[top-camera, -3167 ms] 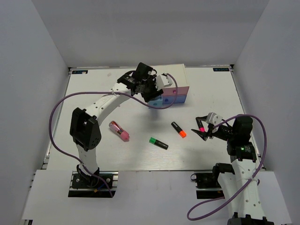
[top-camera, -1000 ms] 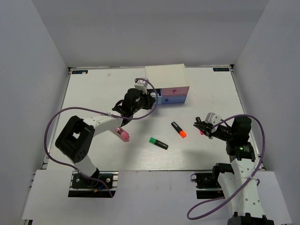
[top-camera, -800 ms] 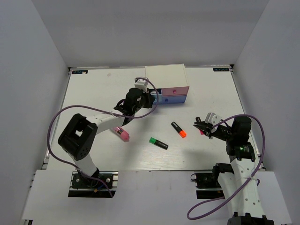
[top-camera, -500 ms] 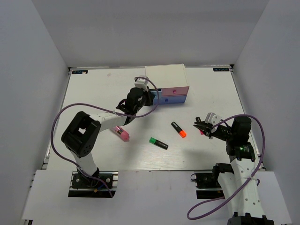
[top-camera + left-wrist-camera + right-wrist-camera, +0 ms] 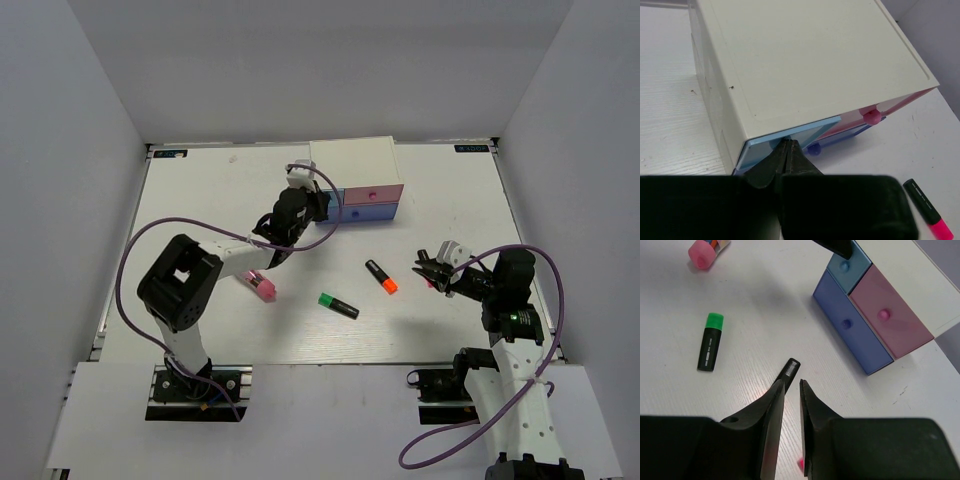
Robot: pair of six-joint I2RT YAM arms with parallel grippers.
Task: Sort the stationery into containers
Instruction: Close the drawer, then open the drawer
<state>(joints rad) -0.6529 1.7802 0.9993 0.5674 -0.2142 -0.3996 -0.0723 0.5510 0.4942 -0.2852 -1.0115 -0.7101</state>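
Note:
A white box (image 5: 352, 160) (image 5: 805, 65) holds the containers: a light blue drawer (image 5: 805, 132) (image 5: 850, 265), a pink drawer (image 5: 375, 193) (image 5: 890, 315) and a periwinkle drawer (image 5: 370, 212) (image 5: 850, 330). My left gripper (image 5: 322, 205) (image 5: 787, 142) is shut, its tips against the light blue drawer's knob (image 5: 772, 145). On the table lie a green highlighter (image 5: 338, 305) (image 5: 710, 341), an orange highlighter (image 5: 381, 277) (image 5: 790, 369) and a pink cylinder (image 5: 258, 285) (image 5: 702, 252). My right gripper (image 5: 422, 268) (image 5: 791, 382) stands slightly open over a pink-red highlighter (image 5: 430, 283) (image 5: 801, 465), mostly hidden under its fingers.
White walls close in the table (image 5: 200, 200) on the left, back and right. The orange highlighter's black end lies just ahead of my right gripper's left finger. The left arm's purple cable (image 5: 130, 270) loops over the table's left side.
My left gripper slid forward to the box, reached the light blue drawer's front and closed fully. The right gripper's jaws closed most of the way; that arm stayed in place.

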